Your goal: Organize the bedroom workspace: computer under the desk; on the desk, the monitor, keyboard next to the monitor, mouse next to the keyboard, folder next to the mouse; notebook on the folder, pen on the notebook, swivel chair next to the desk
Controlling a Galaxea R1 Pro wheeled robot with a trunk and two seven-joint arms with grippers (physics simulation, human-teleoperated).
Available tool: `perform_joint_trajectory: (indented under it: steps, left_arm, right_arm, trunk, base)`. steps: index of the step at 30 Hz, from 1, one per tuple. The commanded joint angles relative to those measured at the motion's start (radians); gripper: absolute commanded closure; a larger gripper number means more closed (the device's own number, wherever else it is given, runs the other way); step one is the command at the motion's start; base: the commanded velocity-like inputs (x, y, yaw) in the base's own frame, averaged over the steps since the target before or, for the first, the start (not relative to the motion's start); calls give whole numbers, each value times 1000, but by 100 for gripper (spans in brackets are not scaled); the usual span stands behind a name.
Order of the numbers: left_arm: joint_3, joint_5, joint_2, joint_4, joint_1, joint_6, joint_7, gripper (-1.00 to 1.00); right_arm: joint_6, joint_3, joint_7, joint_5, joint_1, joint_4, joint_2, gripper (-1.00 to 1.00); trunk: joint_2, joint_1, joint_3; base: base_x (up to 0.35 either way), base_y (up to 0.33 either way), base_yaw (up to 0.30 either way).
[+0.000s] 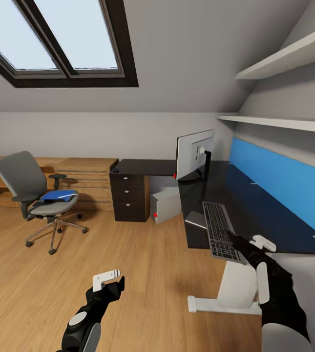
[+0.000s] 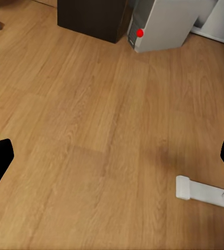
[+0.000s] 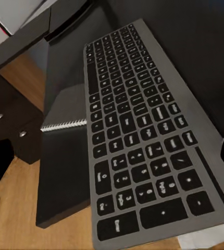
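Note:
The keyboard [image 1: 220,234] [image 3: 143,135] lies on the glossy black desk [image 1: 260,215], its near end reaching past the front edge. My right gripper [image 1: 247,242] [image 3: 112,161] hovers open right over that near end. A dark spiral-bound notebook [image 1: 195,219] [image 3: 65,151] lies beside the keyboard. The monitor [image 1: 195,154] stands on the desk with its grey back towards me. The grey computer [image 1: 166,204] [image 2: 159,23] sits under the desk. Far left, the swivel chair [image 1: 23,178] carries the blue folder [image 1: 54,196] and the white pen [image 1: 68,196]. My left gripper [image 1: 109,279] [image 2: 112,161] hangs open over the floor. The mouse is on the far left end of the black desk, above the drawers.
The desk's white leg and foot [image 1: 233,293] [image 2: 206,191] stand just ahead of me. Dark drawers [image 1: 128,195] adjoin the computer, with a low light-wood chest [image 1: 86,178] behind the chair. Wall shelves [image 1: 284,122] hang above the desk. Open wooden floor [image 1: 142,264] lies between me and the chair.

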Motion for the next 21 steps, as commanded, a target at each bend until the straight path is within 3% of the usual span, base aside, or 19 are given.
perform_joint_trajectory:
  steps: [1, 4, 7, 9, 14, 17, 21]
  left_arm:
    - [-2, 10, 0, -1, -1, 3, 9, -100]
    - [-2, 10, 0, -1, -1, 3, 9, -100]
    - [-2, 11, 0, -1, -1, 4, 9, -100]
    - [-2, 11, -1, -1, -1, 5, 9, -100]
    - [-2, 12, -1, 0, -1, 5, 9, -100]
    - [-2, 12, -1, 0, -1, 5, 9, -100]
    - [-2, 12, -1, 1, -1, 5, 9, -100]
  right_arm:
    - [6, -17, 24, -16, -1, -1, 1, -100]
    - [6, -51, 70, -88, -1, -1, -2, -100]
    - [9, -82, 90, -225, -1, 6, -11, -100]
    - [12, -89, 93, -268, 0, 19, -21, -100]
    - [14, -99, 103, -359, 3, 104, -63, -100]
    - [14, -100, 105, -379, 3, 112, -68, -100]
    - [14, -102, 106, -403, 4, 117, -104, -100]
  trunk:
    - [-8, 4, -4]
    - [-29, 15, -14]
    - [-50, 27, -23]
    - [-64, 35, -29]
    - [-99, 54, -45]
    - [-120, 65, -54]
    - [-148, 81, -67]
  base:
    - [0, 0, 0]
    - [0, 0, 0]
    - [0, 0, 0]
    - [0, 0, 0]
    - [0, 0, 0]
    - [0, 0, 0]
    - [0, 0, 0]
